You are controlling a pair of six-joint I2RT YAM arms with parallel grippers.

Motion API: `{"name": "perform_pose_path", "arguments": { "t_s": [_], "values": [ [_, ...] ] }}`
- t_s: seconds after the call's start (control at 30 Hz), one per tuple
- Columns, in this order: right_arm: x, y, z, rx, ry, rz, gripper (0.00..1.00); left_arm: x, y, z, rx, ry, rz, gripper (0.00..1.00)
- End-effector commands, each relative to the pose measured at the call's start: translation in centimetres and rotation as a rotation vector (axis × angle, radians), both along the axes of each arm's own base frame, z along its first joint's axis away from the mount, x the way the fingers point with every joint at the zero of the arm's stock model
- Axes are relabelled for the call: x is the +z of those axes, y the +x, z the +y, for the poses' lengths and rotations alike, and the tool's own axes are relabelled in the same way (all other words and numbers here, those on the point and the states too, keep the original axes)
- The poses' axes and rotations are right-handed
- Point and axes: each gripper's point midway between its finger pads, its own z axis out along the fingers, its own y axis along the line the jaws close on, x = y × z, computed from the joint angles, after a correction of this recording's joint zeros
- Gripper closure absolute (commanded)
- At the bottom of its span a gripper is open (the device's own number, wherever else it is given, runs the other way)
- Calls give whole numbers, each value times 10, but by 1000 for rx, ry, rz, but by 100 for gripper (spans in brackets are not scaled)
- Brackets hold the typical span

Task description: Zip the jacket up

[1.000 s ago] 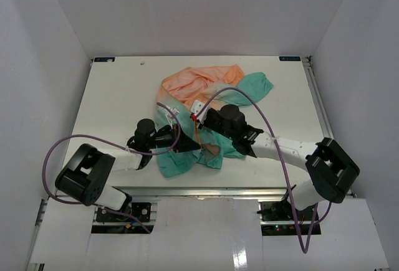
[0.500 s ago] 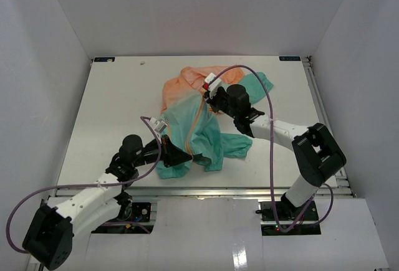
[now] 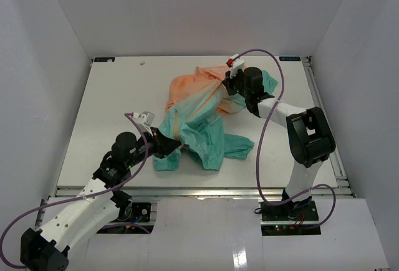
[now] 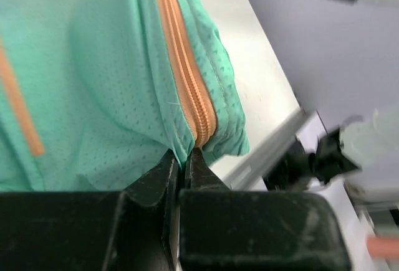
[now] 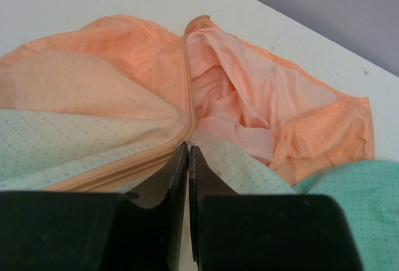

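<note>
- While the jacket lay bunched on the counter between the two arms, the left tool had its fingers pressed together on the teal hem, right at the bottom end of the orange zipper.
- From that tool the zipper ran straight ahead, its teeth joined along the stretch in view, with teal mesh spreading to the tool's left and a narrow strip to its right.
- The right tool was pinching the jacket on the zipper line, where peach fabric met the paler teal.
- Beyond its tips the front edges seemed parted, with peach lining showing to the tool's right.
- Seen from above, the cloth reached from one tool to the other, teal bottom at the left tool and peach top at the right.
- The zipper pull could not be made out, because the right tool's fingers covered that spot.
- A teal sleeve stuck out to the right of the jacket's body, and the left wrist view cut the jacket off on three sides.
</note>
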Motion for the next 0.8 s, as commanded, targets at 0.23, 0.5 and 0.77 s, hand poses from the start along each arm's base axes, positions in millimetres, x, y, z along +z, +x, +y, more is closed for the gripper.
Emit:
{"name": "perform_pose_path", "arguments": {
  "t_s": [0.23,0.5,0.77],
  "values": [
    [62,37,-67,-163,118,-112,92,94,82,62,514,152,-127,100],
    [75,37,-84,-218,147,-100,92,133,99,111,756,263,-186,100],
    [85,28,-78,-178,167,-101,92,160,101,132,806,295,-204,100]
  ]
}}
